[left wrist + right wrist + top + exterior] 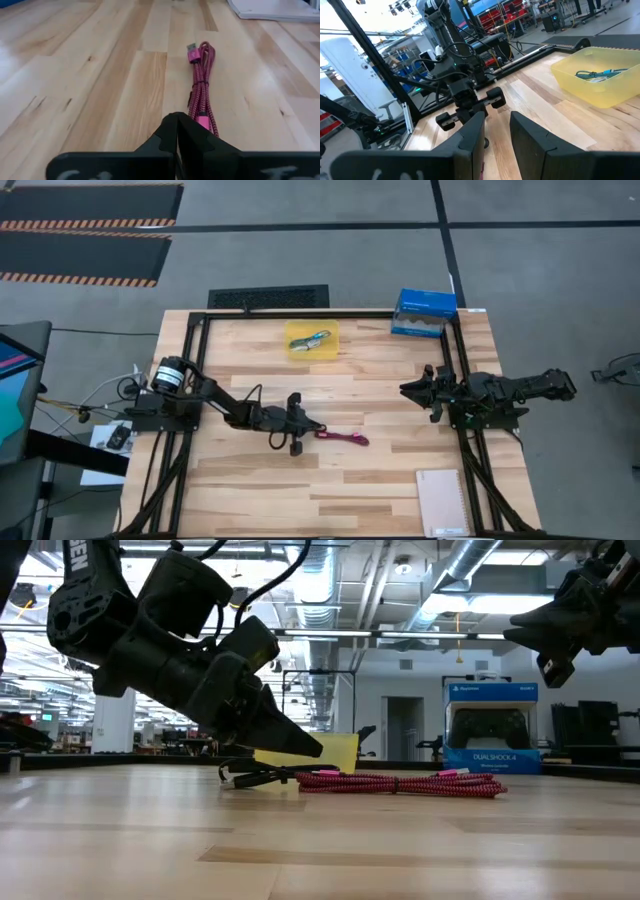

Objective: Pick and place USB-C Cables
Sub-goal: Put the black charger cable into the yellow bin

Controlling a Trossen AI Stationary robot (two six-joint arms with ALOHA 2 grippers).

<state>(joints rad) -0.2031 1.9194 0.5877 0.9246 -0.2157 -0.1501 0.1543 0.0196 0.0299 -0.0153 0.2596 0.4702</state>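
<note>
A magenta-red cable (343, 438) lies bundled on the table's middle, stretched out in the left wrist view (201, 85) and in the low view (400, 783). My left gripper (318, 427) is shut, low and slanting down, with its tip (177, 122) at the bundle's left end. The yellow bin (312, 340) stands toward the far edge and holds a teal cable (600, 74) and a pale one. My right gripper (497, 131) is open and raised over the table's right side (415, 390). Black cable plainly shows in the low view. My left gripper's shut fingers (170, 131) come slanting down from the table's left, along the magenta-red cable. The bundle's end (204, 121) runs right beside them and lies flat on the table. Whether the fingers touch it, I cannot tell.
A blue boxed game controller (425, 313) sits at the far right corner and shows behind the cable in the low view (490, 730). A pale notebook (443, 502) lies at the near right. Black frame rails (190, 380) run along the table's sides.
</note>
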